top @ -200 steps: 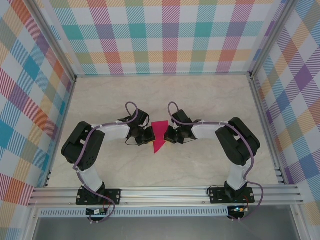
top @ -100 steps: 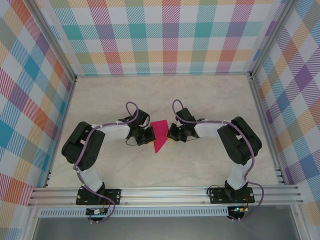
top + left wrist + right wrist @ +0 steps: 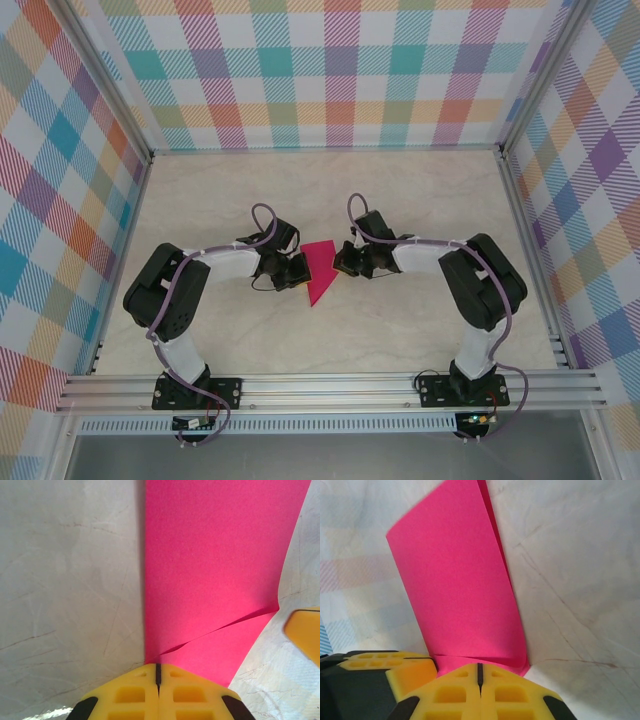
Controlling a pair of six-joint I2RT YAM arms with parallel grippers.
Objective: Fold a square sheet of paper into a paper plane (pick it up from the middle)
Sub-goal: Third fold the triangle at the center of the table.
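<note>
In the middle of the top view we see the paper plane (image 3: 320,274), its tip pointing toward the frame's bottom. The left gripper (image 3: 158,669) is clamped on its left edge, and the right gripper (image 3: 479,669) is closed just off its right edge.

My pale, marble-veined tabletop (image 3: 420,330) spread on every side of the pink paper plane (image 3: 320,270); the paper plane didn't lie quite flat on it.

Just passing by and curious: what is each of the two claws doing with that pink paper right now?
Left gripper: closed, pinching the pink paper plane at its edge.
Right gripper: closed, holding nothing, beside the same plane.
</note>
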